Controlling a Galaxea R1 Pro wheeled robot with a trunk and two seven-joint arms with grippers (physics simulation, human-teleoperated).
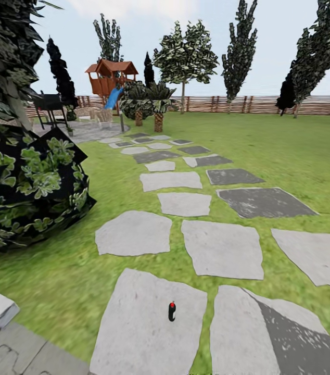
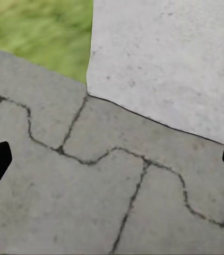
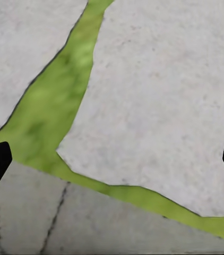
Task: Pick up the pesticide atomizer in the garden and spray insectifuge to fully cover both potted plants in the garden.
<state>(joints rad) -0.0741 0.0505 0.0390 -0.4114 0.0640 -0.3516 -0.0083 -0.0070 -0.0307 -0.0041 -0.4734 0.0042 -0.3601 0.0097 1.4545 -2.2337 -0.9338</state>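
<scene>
Both sets of jaws spread wide, empty, above paving and grass. Pesticide atomizer (image 1: 172,311) stands upright on a pale stepping stone (image 1: 149,328), near, straight ahead. Risk: slim bottle topples if a finger clips it on approach.

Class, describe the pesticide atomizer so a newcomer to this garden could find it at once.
Follow the stepping-stone path from the far patio toward the camera. On the nearest large pale slab, left of the grass seam, the atomizer stands upright. It is a slim dark bottle with a red top, the sole object on the stones.
</scene>
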